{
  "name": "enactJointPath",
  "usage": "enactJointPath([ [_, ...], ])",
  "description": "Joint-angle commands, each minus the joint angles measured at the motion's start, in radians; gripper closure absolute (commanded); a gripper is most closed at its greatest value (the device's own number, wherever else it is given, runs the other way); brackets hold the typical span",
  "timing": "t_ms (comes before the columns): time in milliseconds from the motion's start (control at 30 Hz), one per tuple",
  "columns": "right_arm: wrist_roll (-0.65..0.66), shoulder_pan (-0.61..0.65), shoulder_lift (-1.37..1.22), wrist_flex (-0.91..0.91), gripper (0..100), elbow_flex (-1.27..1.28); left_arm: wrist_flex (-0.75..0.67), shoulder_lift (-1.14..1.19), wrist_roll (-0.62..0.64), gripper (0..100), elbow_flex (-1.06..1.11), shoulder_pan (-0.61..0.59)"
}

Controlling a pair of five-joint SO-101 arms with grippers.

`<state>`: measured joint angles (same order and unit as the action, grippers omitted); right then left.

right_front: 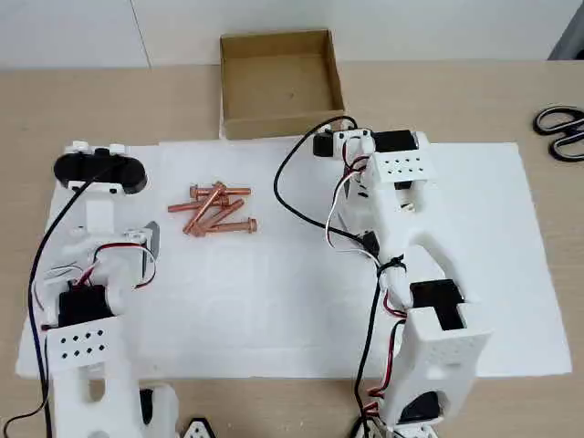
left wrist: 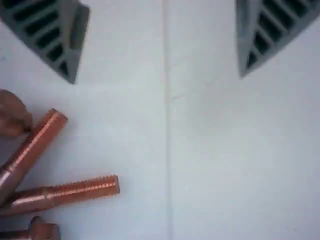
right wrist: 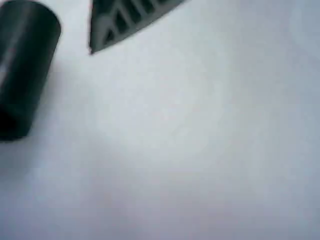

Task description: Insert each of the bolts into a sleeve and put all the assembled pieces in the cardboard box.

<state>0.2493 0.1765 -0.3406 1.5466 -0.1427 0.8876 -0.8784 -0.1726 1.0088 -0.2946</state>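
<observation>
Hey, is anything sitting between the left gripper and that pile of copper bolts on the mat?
Nothing visible does. The left gripper is open over the white mat, and bare mat is all that separates it from the bolts.

you've got a white sheet (right_front: 274, 310) spread flat over the middle of a light wooden table (right_front: 109, 100). bare wood shows past its far edge and both side edges. up close in the left wrist view, a thin straight crease (left wrist: 167, 150) runs across that sheet. a pair of black-handled scissors (right_front: 560, 130) lies on the bare wood by the table's right edge, just beyond the sheet's far right corner and not touching it. behind the table you see a pale wall (right_front: 73, 32), with a grey shape (right_front: 572, 27) at its right end that can't be made out.
</observation>
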Motion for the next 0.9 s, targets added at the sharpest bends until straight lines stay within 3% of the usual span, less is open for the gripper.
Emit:
enactJointPath([
  [0, 0.008, 0.002, -0.007, -0.028, 83.3, -0.032, -0.015, -0.006, 0.008, 80, -0.015, 0.005],
  [467, 0.009, 0.001, -0.157, -0.101, 83.4, -0.035, -0.02, -0.006, 0.008, 80, -0.018, 0.005],
  [667, 0.005, 0.001, -0.199, -0.099, 99.8, -0.035, -0.014, -0.002, 0.008, 80, -0.019, 0.005],
  [867, 0.006, -0.019, -0.151, -0.015, 99.5, -0.089, 0.08, 0.0, 0.008, 80, -0.067, 0.006],
])
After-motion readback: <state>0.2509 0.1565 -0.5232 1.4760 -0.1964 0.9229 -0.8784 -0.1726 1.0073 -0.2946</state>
